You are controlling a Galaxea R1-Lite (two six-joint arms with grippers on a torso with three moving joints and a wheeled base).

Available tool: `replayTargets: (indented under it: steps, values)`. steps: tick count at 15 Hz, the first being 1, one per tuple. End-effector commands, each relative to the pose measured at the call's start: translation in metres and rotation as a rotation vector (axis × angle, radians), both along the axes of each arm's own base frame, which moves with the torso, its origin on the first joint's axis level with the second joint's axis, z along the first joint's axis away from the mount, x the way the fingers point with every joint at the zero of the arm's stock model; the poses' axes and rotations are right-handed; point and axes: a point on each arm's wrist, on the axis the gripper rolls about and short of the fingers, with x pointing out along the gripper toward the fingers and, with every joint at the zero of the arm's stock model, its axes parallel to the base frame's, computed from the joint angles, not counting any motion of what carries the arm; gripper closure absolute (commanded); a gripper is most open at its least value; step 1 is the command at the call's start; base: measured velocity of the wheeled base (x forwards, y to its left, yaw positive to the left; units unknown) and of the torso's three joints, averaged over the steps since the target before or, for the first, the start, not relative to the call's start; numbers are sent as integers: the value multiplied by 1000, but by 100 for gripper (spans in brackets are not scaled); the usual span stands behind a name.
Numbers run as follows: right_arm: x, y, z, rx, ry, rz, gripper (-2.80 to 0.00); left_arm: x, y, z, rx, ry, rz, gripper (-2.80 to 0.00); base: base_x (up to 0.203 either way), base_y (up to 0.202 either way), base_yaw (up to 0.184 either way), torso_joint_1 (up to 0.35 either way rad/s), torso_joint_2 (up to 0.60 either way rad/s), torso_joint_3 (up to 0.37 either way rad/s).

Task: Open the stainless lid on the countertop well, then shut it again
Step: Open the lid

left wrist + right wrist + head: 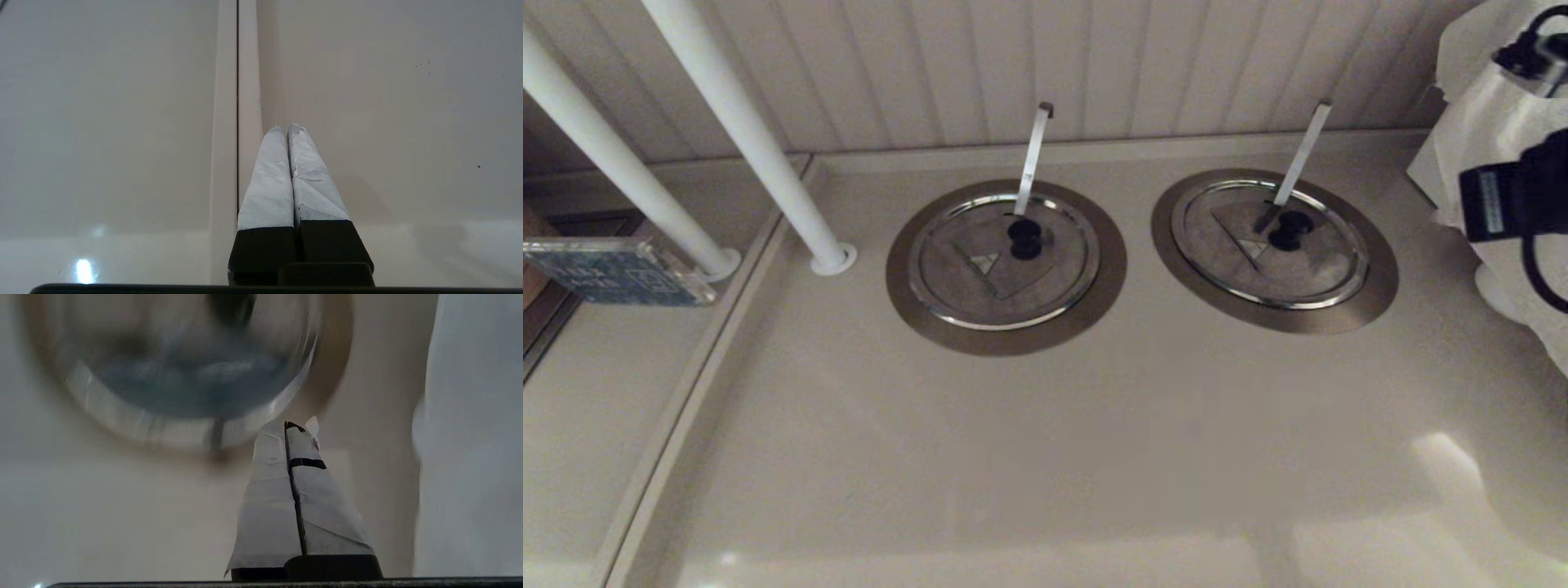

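The stainless lid (1286, 261) lies shut on the countertop well, whose bronze-grey collar (1376, 294) rings it at the right in the head view. Its black knob (1290, 230) sits at the middle, and the flat steel strip (1303, 155) leans back to the right, rooted just beside the knob. My right arm (1507, 200) hangs at the right edge, right of the lid. In the right wrist view my right gripper (292, 424) is shut and empty, its tips just short of the blurred lid (184, 388). My left gripper (286, 126) is shut, empty, parked over bare counter.
A twin lid (1005, 265) with a near-upright strip sits in its own collar to the left. Two slanted white poles (743, 131) stand at the back left beside a blue sign (613, 273). A white-wrapped body (1494, 106) fills the right edge. A counter seam (237, 81) runs under the left gripper.
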Motion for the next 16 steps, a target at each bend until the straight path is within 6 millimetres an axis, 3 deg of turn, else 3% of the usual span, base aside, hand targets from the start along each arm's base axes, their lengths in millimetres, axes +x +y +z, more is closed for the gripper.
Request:
replayTargets:
  steps: [1, 5, 11, 14, 16]
  values:
    - [72, 9, -25, -13, 47, -67, 0, 0, 0, 0, 0, -1, 0, 0, 0, 0, 0, 0, 0, 0]
    - [95, 13, -25, -1, -70, -136, 0, 0, 0, 0, -1, -1, 0, 0, 0, 0, 0, 0, 0, 0]
    - [101, 11, -17, 61, -158, -160, 0, 0, 0, 0, 0, -1, 0, 0, 0, 0, 0, 0, 0, 0]
    - [126, 5, -29, 85, -193, -177, 0, 0, 0, 0, 0, 0, 0, 0, 0, 0, 0, 0, 0, 0]
    - [125, 2, -26, 97, -209, -177, 0, 0, 0, 0, 0, -1, 0, 0, 0, 0, 0, 0, 0, 0]
